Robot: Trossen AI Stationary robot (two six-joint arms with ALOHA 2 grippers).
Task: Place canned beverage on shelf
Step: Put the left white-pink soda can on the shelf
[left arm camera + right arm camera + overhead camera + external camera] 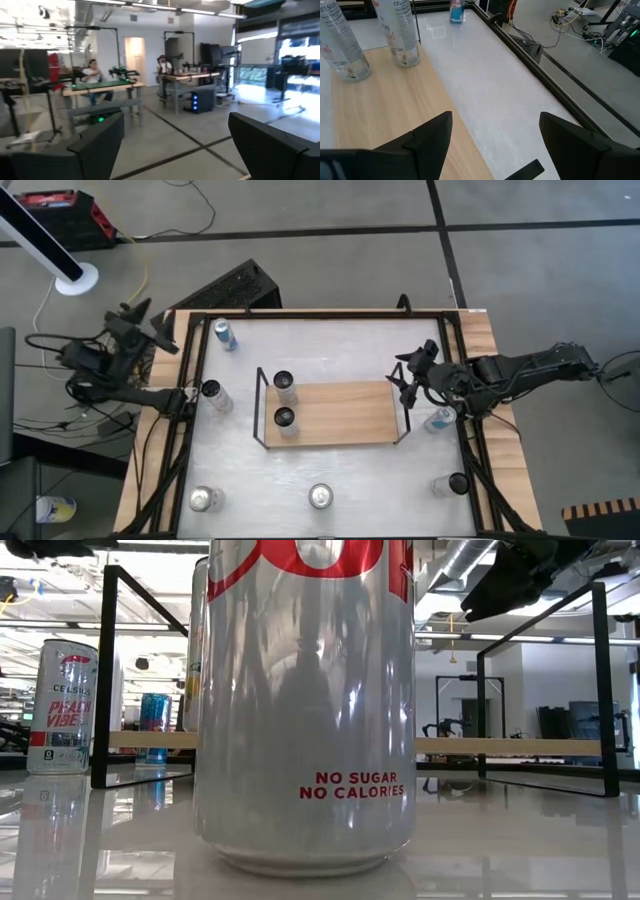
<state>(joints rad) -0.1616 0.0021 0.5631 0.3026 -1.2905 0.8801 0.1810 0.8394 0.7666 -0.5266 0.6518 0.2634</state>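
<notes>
The right tool [403, 381] is held over the right end rail of the small light-wood shelf in a thin black wire frame [345, 413], and its two dark fingers are spread wide with nothing between them, as the right wrist view shows. Two tall silver cans with dark tops [285, 387] already stand on the board, at the end far from this tool. The nearest loose one, a pale silver-blue beverage can [438, 420], is seen just beside the tool's arm, outside the rail, on the white-topped desk [330, 345]. Other cans are placed around the desk edges. The left tool [137, 321] is in motion off the far left corner of the desk, also wide open and empty. A risk is judged here: the right arm is close to the wire rail, so a careless reach toward the can could hit the frame, shift the shelf and knock over the standing cans.
</notes>
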